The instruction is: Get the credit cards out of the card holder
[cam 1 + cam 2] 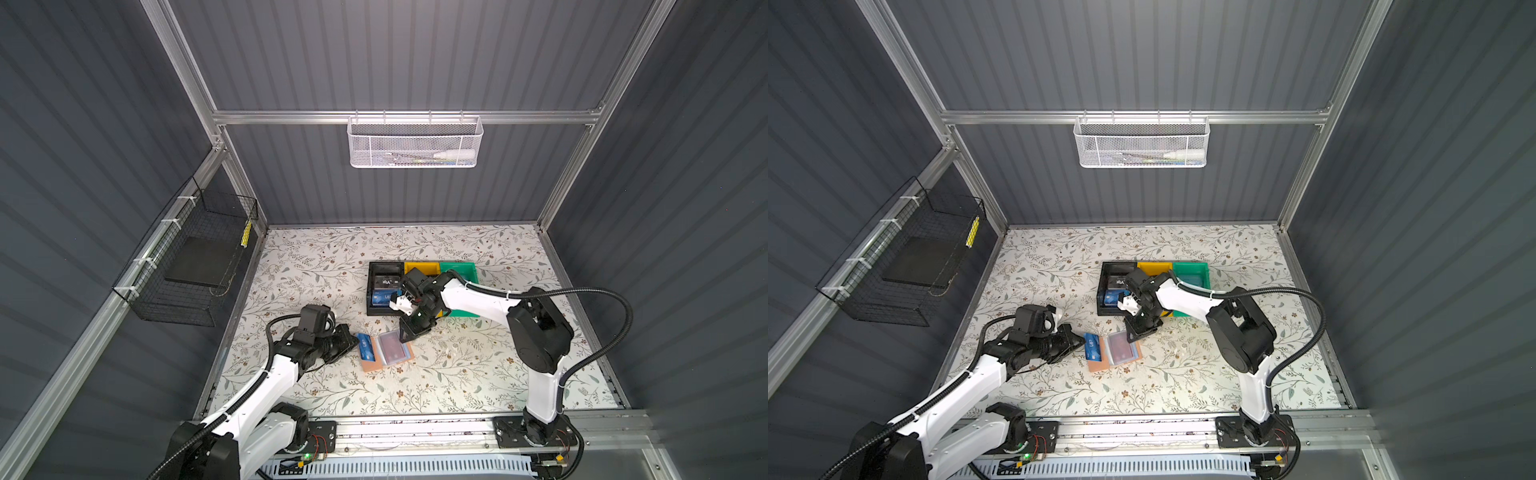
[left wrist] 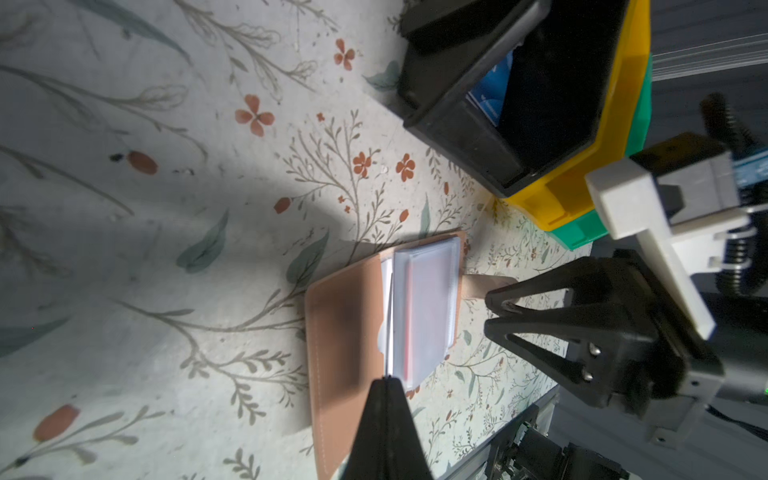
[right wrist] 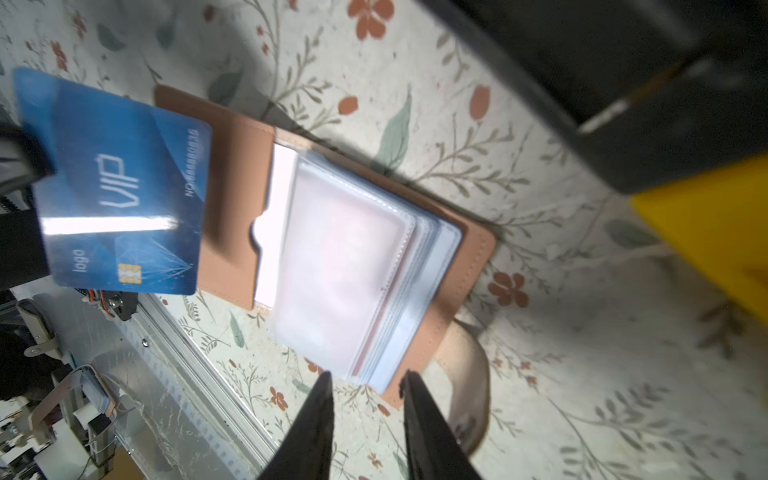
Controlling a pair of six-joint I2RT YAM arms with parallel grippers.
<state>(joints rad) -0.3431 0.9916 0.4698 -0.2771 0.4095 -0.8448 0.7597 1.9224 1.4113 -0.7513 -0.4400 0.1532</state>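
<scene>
Two arms reach in from the near edge of the flowered bench (image 1: 457, 374). Nearest, on the left, the left gripper (image 1: 353, 343) has its jaws pressed together on one blue card (image 1: 365, 352) with white "VIP" lettering, gripped by its left edge and held just above the left cover of the card holder (image 1: 368, 366). The left wrist view shows that card edge-on between the closed jaws. There is one card holder. It lies open and flat near the middle of the bench, tan covers down and its stack of clear sleeves (image 3: 345, 266) turned up. One red card (image 1: 392, 348) shows through the top sleeve, and a white piece (image 3: 278, 187) sits in the pocket of the left cover; whether that is a card cannot be told. At the holder's far right corner is the right gripper (image 3: 365, 378), pointing down, its jaws a little apart with nothing between them; whether they touch the sleeves cannot be told. Farther back three bins stand side by side in a row: a black bin (image 1: 370, 286) on the left, a yellow bin (image 1: 419, 266) in the middle and a green bin (image 1: 461, 268) on the right. In the black bin lie two cards, a dark card (image 1: 386, 282) marked "VIP" and a second blue card (image 1: 380, 297). That makes four cards in plain sight.
</scene>
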